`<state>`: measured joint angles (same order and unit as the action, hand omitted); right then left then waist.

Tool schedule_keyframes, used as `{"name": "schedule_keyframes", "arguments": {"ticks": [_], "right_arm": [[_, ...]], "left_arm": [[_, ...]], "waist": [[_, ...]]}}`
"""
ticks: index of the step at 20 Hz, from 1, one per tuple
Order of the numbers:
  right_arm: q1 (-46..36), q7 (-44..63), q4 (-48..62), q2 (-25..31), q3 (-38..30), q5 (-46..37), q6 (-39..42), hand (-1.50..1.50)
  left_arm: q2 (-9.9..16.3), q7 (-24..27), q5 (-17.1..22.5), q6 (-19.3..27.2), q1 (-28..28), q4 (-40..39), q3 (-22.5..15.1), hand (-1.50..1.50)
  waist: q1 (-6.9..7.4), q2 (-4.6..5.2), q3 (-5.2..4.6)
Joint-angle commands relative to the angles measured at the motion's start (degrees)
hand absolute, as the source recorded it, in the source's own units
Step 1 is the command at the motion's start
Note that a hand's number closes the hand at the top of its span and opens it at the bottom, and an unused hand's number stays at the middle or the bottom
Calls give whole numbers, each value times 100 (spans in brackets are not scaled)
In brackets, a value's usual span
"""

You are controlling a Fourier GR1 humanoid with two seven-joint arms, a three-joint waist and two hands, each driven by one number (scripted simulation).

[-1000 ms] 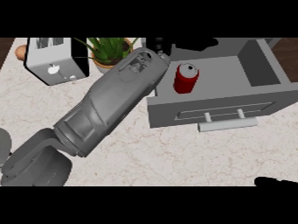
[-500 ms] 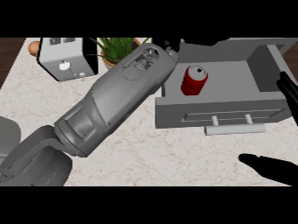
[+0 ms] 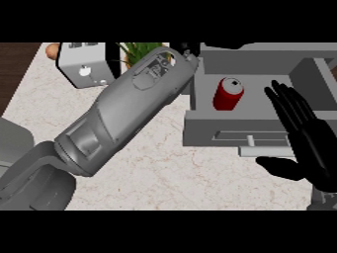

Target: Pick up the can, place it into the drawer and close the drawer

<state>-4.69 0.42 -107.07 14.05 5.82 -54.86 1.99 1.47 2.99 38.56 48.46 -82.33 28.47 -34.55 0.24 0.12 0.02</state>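
Judging by how things lay, most of the task looked finished: the red can (image 3: 228, 94) stood upright inside the open grey drawer (image 3: 318, 83), near its left wall, with nothing holding it. What remained, as far as could be told, was the closing. The drawer was pulled out toward the robot, its front panel with the pale handle (image 3: 250, 140) facing the lower edge of the view over the marbled counter (image 3: 186, 178).

The right hand (image 3: 313, 146) was at the drawer's front right corner, its black fingers straight and slightly spread, pointing up and away across the front panel and over the drawer's inside, the thumb stuck out to the left below the panel. It held nothing. The can was to the upper left of this hand, near but apart from the fingertips, with a strip of drawer floor between them.

The left forearm (image 3: 127, 118) crossed the view slantwise from the lower left up to the drawer's back left corner. Its hand was hidden beyond the wrist, so whether its fingers were spread or curled could not be told.

Behind the forearm stood a toaster (image 3: 87, 66) and a green plant (image 3: 143, 51), both well clear of the drawer's front.
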Motion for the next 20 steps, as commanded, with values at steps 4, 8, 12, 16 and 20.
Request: {"name": "schedule_keyframes", "arguments": {"ticks": [4,8,12,16,20], "right_arm": [[-526,-485,1785,-320,-243,-375,-1213,-150],[-941,-450,2768,-610,-210,-725,-1741,-150],[-1429,-527,3514,-551,-511,-778,-2000,-150],[-1596,-594,4138,-646,-490,-1098,-2415,-150],[-2091,-638,4933,-503,-782,-1271,-2776,-150]], "left_arm": [[530,-408,-277,-66,403,673,-18,-150],[927,-1153,-461,-48,311,1257,-219,-150],[1256,-1264,-548,-85,808,1867,-344,-150],[1726,-1441,-528,-253,939,2230,-161,-150],[1967,-1805,-564,-215,993,2687,-204,-150]], "waist": [[107,-22,3],[188,-48,3],[308,-50,2],[273,-22,2],[355,-14,6]]}}
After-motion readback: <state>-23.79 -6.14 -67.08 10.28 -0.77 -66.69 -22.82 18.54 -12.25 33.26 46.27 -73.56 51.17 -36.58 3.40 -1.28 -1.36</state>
